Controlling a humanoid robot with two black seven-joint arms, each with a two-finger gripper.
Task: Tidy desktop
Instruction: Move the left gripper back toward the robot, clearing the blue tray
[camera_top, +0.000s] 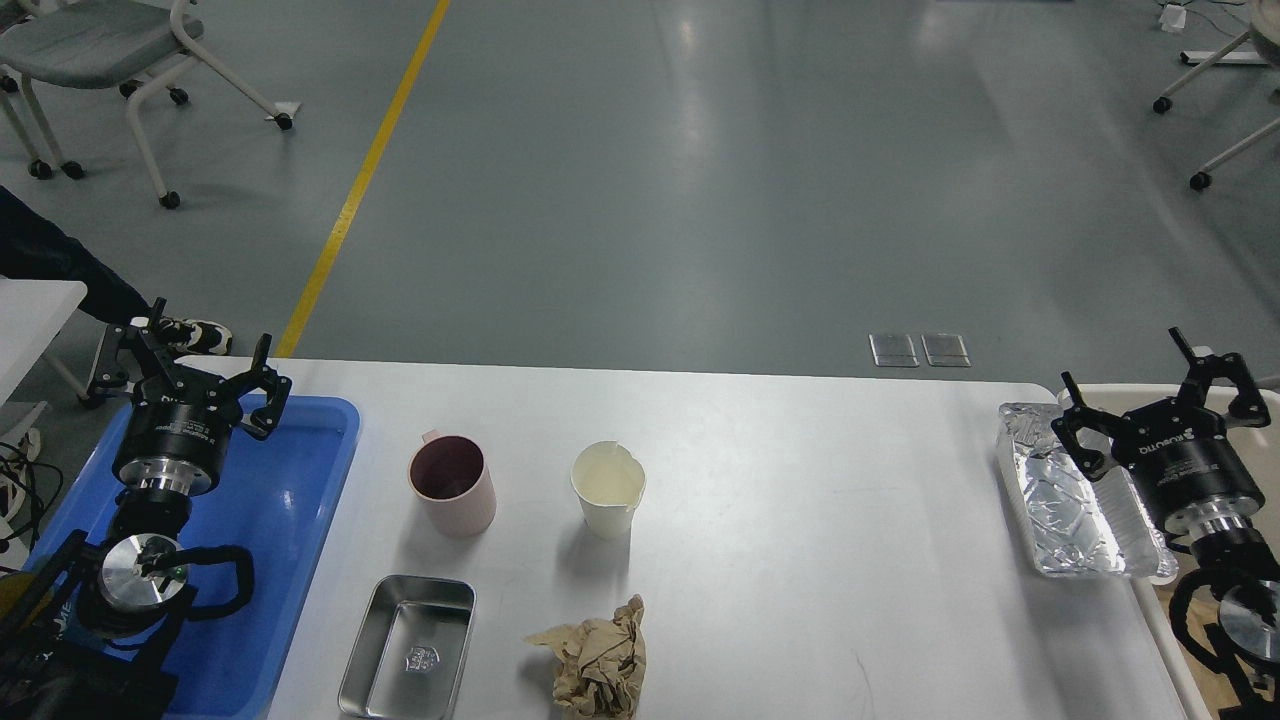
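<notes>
The desktop (800, 480) filled the lower half of the frame, smooth, white and hard, so loose items on it would likely slide under a sideways nudge. At lower centre lay a crumpled brown paper (597, 662), soft and light, best pinched at its raised top folds. Above it stood a white paper cup (607, 488), thin-walled and easily crushed, and left of that a pink cup (452, 484), stiffer, graspable by the rim. A steel tray (408, 648) at lower left looked slippery. A foil tray (1075, 495) sat at right. The left gripper (200, 372), over the blue tray (310, 520), and the right gripper (1160, 398) both hung with fingers spread, empty.
</notes>
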